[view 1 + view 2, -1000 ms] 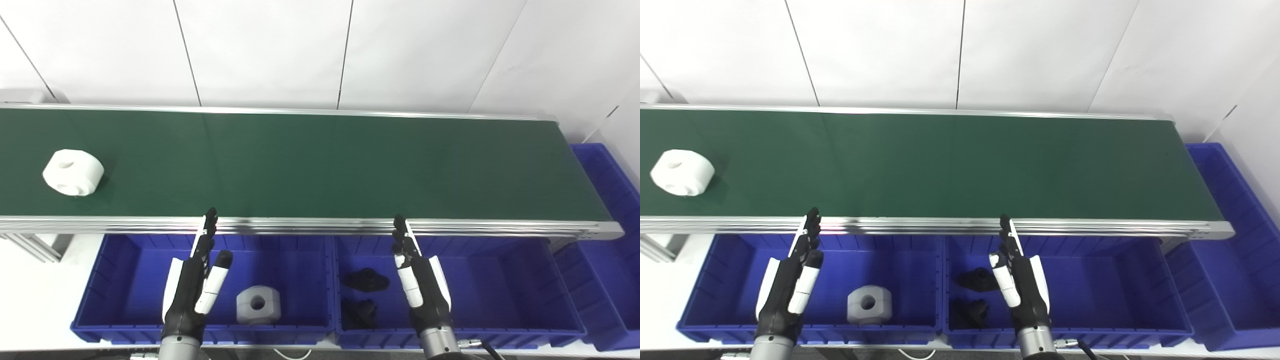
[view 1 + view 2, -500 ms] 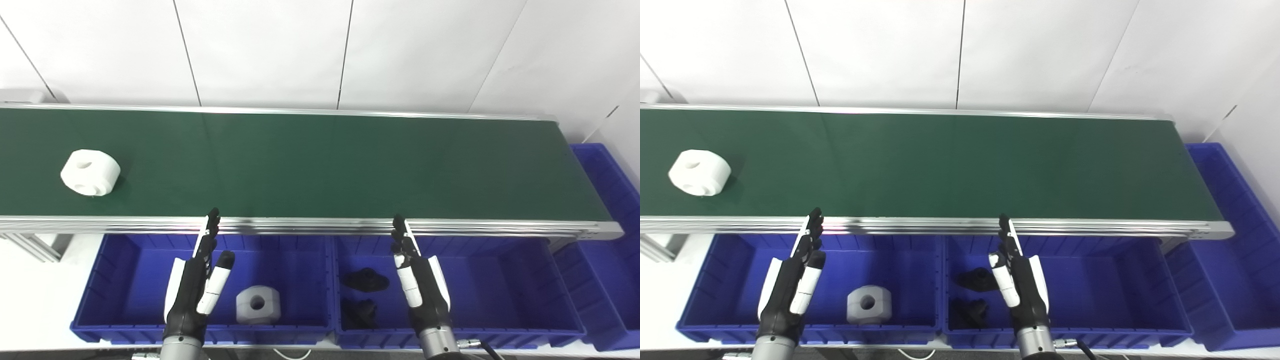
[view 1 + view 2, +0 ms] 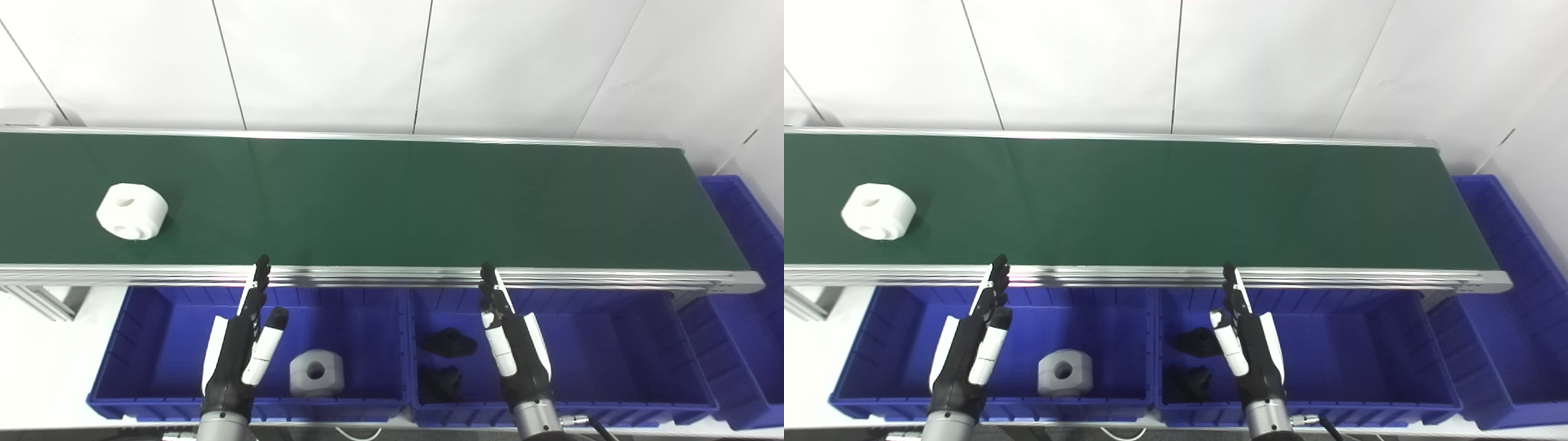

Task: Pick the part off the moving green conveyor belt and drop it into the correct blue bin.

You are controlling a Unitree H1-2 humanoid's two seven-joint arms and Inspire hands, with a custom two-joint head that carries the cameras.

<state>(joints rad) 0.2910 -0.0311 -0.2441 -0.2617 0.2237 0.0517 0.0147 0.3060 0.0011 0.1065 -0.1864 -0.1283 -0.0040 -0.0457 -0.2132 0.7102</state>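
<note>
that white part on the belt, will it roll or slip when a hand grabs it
The white part looks rigid, so it probably won't deform. It rests on a flat face, hole upward, so rolling seems unlikely. Its rounded, smooth-looking sides may slip in the fingers.

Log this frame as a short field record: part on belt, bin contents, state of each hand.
part on belt: white part, far left of green conveyor belt, untouched
left bin: one white block
middle bin: two black parts
left hand: open, holds nothing, over left bin
right hand: open, holds nothing, over middle bin
third bin: at belt's right end, contents not visible
</note>
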